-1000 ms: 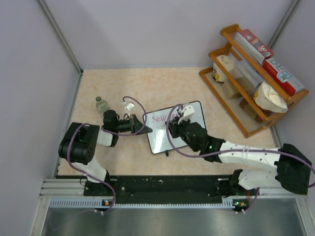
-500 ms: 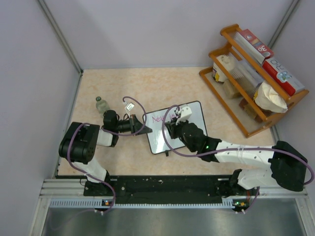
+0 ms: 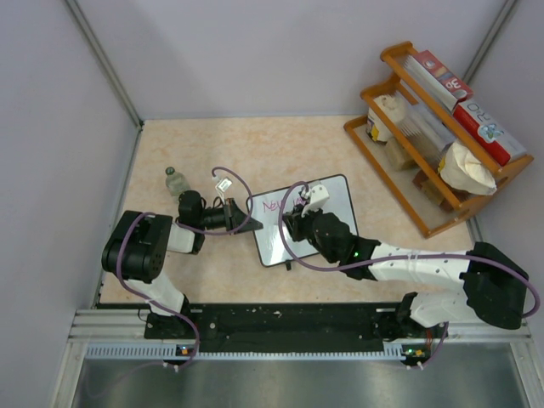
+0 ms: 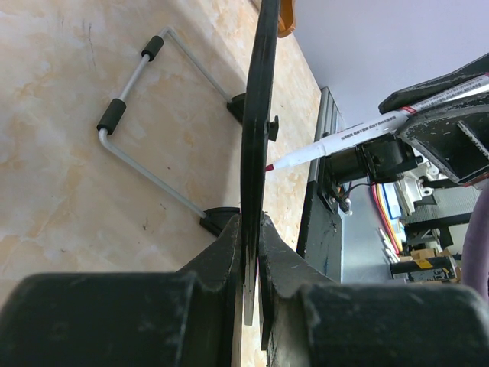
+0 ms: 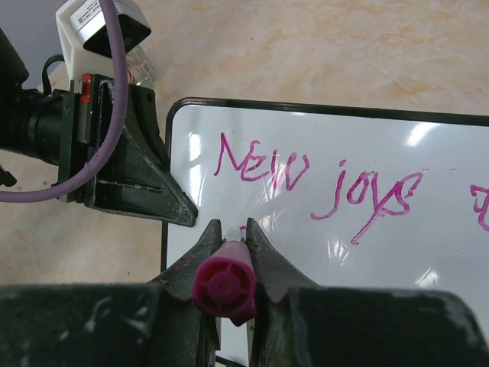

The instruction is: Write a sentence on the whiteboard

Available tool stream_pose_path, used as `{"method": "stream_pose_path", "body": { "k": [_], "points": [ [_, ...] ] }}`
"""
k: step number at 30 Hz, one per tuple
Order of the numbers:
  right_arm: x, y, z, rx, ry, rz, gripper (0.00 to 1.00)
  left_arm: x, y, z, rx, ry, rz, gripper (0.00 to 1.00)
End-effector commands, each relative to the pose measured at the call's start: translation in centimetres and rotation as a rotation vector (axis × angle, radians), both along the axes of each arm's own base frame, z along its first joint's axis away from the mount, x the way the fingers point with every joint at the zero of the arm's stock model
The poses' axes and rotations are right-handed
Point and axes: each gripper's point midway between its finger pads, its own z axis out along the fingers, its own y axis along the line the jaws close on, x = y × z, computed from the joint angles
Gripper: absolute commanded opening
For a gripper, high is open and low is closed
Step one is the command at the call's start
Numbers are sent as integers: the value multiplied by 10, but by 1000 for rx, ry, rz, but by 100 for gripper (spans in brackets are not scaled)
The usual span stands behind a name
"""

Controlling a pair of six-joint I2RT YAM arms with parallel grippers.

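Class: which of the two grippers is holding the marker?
The right gripper: it clamps the pink-ended marker, while the left gripper pinches the edge of the whiteboard.

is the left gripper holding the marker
No, the left gripper clamps the whiteboard by its edge; the pink marker sits in the right gripper.

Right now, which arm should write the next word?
Right: the right hand grips the marker, tip at the whiteboard beneath the sentence; the left hand is clamped on the board's edge.

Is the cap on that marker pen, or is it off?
Off: the marker shows a bare reddish tip pointing at the whiteboard in the left wrist view.
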Motion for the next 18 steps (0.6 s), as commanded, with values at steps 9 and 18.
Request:
{"method": "stream_pose_path", "body": {
  "k": [9,18],
  "points": [
    [-13,-2,-15,-27,44,34,0,-1,0,4,-12,-26,-8,0],
    [-20,-4,-22,-38,65,55,0,-1,1,4,-12,-28,-7,0]
  ]
}}
